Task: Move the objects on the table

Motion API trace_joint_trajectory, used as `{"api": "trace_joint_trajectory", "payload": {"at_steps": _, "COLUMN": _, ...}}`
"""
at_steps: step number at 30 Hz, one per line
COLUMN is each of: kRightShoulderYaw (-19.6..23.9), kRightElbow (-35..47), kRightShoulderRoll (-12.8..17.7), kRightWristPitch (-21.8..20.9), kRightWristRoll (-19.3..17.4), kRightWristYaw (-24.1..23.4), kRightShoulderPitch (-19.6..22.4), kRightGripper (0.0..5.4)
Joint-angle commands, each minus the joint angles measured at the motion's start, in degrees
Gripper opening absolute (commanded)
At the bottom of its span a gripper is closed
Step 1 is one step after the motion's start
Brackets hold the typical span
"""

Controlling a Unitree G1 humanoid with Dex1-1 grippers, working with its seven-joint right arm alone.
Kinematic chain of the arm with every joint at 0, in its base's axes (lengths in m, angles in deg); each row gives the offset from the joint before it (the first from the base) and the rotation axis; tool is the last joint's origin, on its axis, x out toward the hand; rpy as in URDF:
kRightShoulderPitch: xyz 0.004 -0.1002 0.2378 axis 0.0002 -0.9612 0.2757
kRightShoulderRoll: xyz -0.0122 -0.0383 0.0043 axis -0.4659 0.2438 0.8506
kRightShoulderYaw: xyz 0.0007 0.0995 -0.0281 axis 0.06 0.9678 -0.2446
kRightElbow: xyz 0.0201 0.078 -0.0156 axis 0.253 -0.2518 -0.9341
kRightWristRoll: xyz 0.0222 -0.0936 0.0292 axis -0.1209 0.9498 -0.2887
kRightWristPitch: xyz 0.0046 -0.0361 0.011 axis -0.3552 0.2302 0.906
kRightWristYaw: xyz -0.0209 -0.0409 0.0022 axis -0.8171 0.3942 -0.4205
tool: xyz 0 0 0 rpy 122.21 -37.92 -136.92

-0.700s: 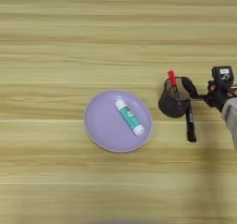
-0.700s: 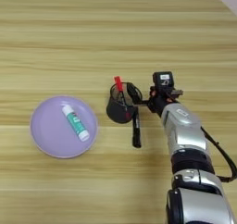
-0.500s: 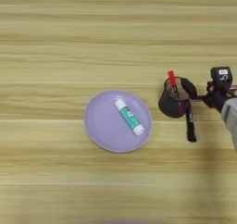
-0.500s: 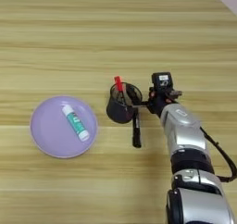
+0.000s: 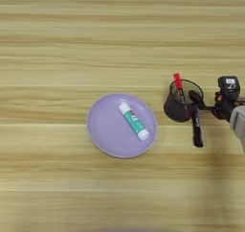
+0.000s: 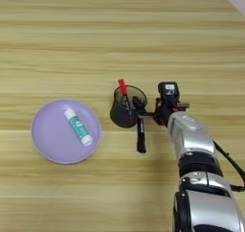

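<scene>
My wood surface [image 5: 57, 34] runs bare and wide above and below my pincer [image 6: 143, 114], with a lilac plate [image 6: 48, 147] carrying a white-and-green tube [image 6: 78, 127] well off to its left. The mesh pen cup [image 6: 125, 112], red-capped pen [image 6: 123, 89] inside, touches the pincer's left, the marker [image 6: 141, 133] lying just below. I can't tell the pincer's opening; I'd judge slow motion keeps the cup upright.

Plate [image 6: 45, 149] sat on the table [image 6: 119, 34], left of center, with a tube [image 6: 78, 127] lying on it. Cup [image 6: 125, 112] stood right of the plate, apart from it, pen [image 6: 124, 89] standing in it. Marker [image 6: 140, 135] lay on the table just below the cup. End effector [image 6: 143, 112] was at the cup's right rim.
</scene>
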Motion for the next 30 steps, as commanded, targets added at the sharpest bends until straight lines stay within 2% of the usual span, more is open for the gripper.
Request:
{"api": "trace_joint_trajectory", "payload": {"at_steps": 1, "kRightShoulderYaw": 0.8, "kRightElbow": 2.3, "kRightShoulderRoll": 2.3, "kRightWristPitch": -0.1, "kRightWristRoll": -1.0, "kRightWristYaw": -0.1, "kRightShoulderPitch": 5.0, "kRightGripper": 5.08}}
{"api": "trace_joint_trajectory", "payload": {"at_steps": 5, "kRightShoulderYaw": 0.8, "kRightElbow": 3.3, "kRightShoulderRoll": 2.0, "kRightWristPitch": 1.1, "kRightWristRoll": -1.7, "kRightWristYaw": 0.4, "kRightShoulderPitch": 5.0, "kRightGripper": 4.75}}
{"api": "trace_joint_trajectory", "payload": {"at_steps": 12, "kRightShoulderYaw": 0.8, "kRightElbow": 4.2, "kRightShoulderRoll": 1.5, "kRightWristPitch": 3.7, "kRightWristRoll": -3.0, "kRightWristYaw": 1.5, "kRightShoulderPitch": 4.9, "kRightGripper": 3.78}}
{"api": "trace_joint_trajectory", "payload": {"at_steps": 16, "kRightShoulderYaw": 0.5, "kRightElbow": 5.6, "kRightShoulderRoll": 1.2, "kRightWristPitch": 5.1, "kRightWristRoll": -3.7, "kRightWristYaw": 2.0, "kRightShoulderPitch": 4.6, "kRightGripper": 3.39}}
{"api": "trace_joint_trajectory", "payload": {"at_steps": 22, "kRightShoulderYaw": 0.5, "kRightElbow": 7.8, "kRightShoulderRoll": 0.8, "kRightWristPitch": 7.1, "kRightWristRoll": -3.9, "kRightWristYaw": 2.5, "kRightShoulderPitch": 4.0, "kRightGripper": 2.4}}
{"api": "trace_joint_trajectory", "payload": {"at_steps": 30, "kRightShoulderYaw": 0.6, "kRightElbow": 7.6, "kRightShoulderRoll": 0.7, "kRightWristPitch": 8.3, "kRightWristRoll": -3.7, "kRightWristYaw": 2.4, "kRightShoulderPitch": 4.0, "kRightGripper": 1.44}}
